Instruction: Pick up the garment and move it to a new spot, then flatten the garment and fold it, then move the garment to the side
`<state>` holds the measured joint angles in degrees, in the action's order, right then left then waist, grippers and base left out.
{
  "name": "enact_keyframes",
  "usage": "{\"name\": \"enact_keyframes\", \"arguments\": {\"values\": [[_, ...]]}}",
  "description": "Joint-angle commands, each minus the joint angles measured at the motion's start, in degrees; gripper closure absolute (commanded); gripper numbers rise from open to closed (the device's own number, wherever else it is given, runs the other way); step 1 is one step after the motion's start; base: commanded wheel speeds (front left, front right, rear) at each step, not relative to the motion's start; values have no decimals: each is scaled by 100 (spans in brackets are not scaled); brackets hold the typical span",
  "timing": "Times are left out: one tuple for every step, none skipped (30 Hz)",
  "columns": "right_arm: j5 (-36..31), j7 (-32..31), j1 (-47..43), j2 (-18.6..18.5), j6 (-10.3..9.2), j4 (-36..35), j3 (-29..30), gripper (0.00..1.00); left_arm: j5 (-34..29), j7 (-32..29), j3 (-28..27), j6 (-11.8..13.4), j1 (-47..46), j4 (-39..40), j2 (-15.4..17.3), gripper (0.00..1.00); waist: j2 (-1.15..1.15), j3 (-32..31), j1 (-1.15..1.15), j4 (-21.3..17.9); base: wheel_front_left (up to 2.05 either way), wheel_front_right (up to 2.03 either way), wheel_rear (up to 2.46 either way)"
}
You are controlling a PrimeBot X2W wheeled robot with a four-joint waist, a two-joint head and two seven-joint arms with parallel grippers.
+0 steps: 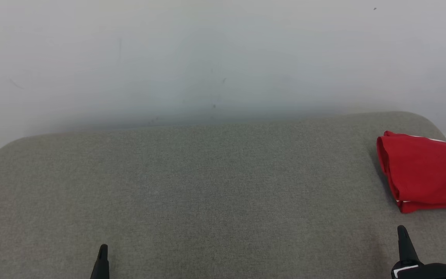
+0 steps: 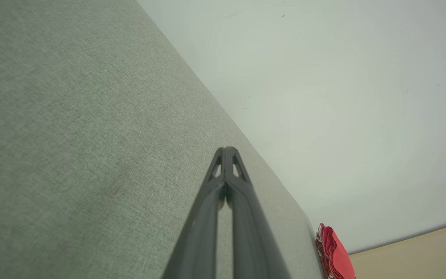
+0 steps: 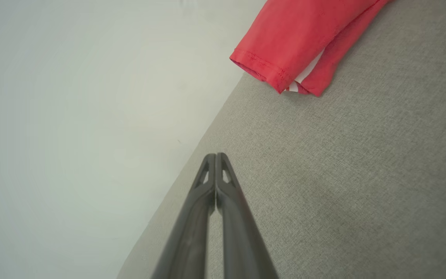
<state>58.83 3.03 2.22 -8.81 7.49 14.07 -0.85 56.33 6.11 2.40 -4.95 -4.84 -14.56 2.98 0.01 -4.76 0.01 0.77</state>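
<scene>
pale wall (image 1: 223, 58) across the upper half of the head view, marked with a few faint scuffs. below it, grey fabric-covered worktop (image 1: 207, 193) with rounded far corners, spanning nearly the full width. red garment (image 1: 424, 174) folded into a compact stack at the worktop's far right, close to the back edge, partly cut off by the frame. dark and white lettering on its top face, white trim peeping out at the near corner. lying flat, touched by neither claw. left claw (image 1: 103, 255) at the lower left, well apart from the garment, fingers pressed together at the tips in the left wrist view, holding nothing. right claw (image 1: 403, 236) at the lower right, near the garment's near edge but apart from it, likewise closed tight and empty, tips over bare fabric.
</scene>
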Motion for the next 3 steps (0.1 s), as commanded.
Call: {"name": "enact_keyframes", "arguments": {"values": [[167,-30,151,-5,1,-15,56,100,188,-17,-2,-25,-173,-5,27,100,-1,8,-1,-2,0,0,0],[233,-50,170,-4,1,-2,75,100,251,-34,-1,-31,-198,-28,27,100,-1,15,-1,-3,0,0,0],[301,-67,185,-3,1,12,91,100,323,-49,-1,-37,-225,-50,27,100,-1,22,-1,-4,0,0,0]]}}
